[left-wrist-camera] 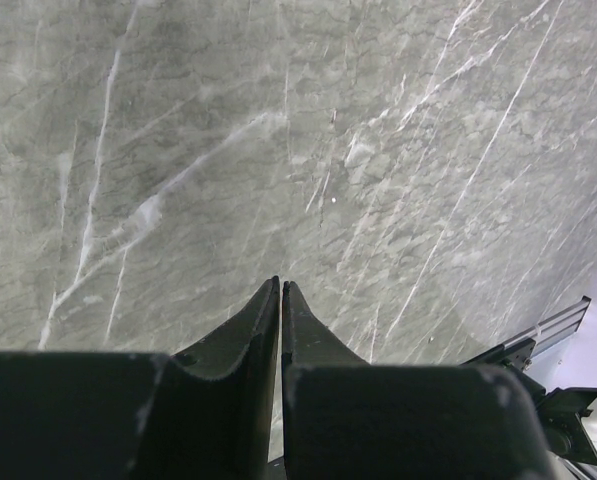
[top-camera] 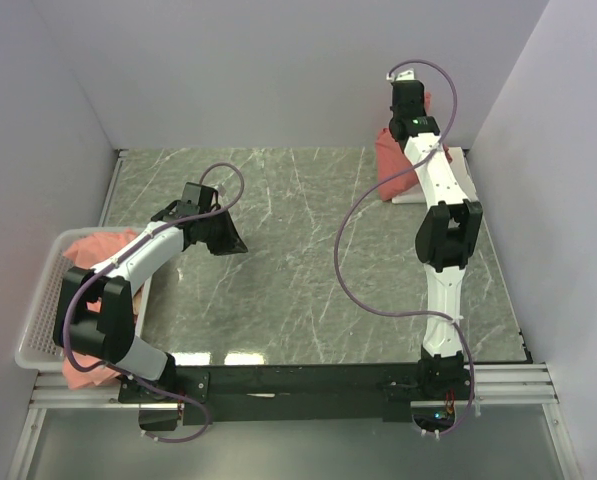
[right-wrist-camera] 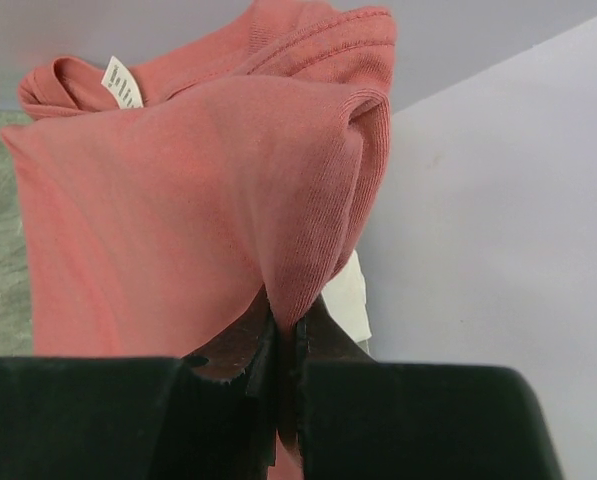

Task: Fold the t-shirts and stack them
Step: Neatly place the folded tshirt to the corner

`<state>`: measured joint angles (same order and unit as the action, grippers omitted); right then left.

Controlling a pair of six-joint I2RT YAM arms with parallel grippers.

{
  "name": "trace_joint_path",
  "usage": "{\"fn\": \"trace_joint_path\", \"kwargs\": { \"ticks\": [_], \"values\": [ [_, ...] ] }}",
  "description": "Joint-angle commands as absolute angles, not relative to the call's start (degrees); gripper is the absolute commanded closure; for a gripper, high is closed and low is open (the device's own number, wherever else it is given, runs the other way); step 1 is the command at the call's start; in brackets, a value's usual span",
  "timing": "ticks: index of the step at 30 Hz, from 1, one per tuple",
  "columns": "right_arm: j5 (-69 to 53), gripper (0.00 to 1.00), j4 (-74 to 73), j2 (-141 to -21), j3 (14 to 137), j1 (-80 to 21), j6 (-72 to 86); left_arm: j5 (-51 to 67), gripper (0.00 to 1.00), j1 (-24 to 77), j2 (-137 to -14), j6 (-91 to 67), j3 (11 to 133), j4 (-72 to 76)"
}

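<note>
Fabric: we see coral fine-knit t-shirt (right-wrist-camera: 198, 200) bunched in soft folds, hanging from right gripper (right-wrist-camera: 286, 330), fingers clamped on pinch of cloth, at table's far right corner. Small white neck label (right-wrist-camera: 123, 83) sits at ribbed collar. Left gripper (left-wrist-camera: 280, 285) closed, holding nothing, above grey white-veined marble table (left-wrist-camera: 278, 130), left of centre. More coral shirts (top-camera: 98, 243) lie heaped in white mesh basket (top-camera: 38, 320) at left edge.

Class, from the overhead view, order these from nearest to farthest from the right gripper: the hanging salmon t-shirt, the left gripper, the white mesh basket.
1. salmon t-shirt: far right, pinched by the right gripper.
2. left gripper: left of centre, above the table.
3. white mesh basket: near-left table edge.
</note>
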<state>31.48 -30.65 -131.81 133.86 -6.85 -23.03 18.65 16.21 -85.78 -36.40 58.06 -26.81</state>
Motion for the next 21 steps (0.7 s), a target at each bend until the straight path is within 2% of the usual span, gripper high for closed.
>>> {"fn": "trace_joint_path", "kwargs": {
  "ticks": [1, 21],
  "values": [
    [33.0, 1.0, -27.0, -126.6, 133.8, -6.3, -24.3, 19.7, 0.9, 16.3, -84.8, -35.5, 57.7, -25.0],
    [30.9, 1.0, -22.4, -130.1, 131.6, -0.4, -23.2, 20.0, 0.9, 16.6, -86.7, -35.4, 57.2, -25.0]
  ]
}}
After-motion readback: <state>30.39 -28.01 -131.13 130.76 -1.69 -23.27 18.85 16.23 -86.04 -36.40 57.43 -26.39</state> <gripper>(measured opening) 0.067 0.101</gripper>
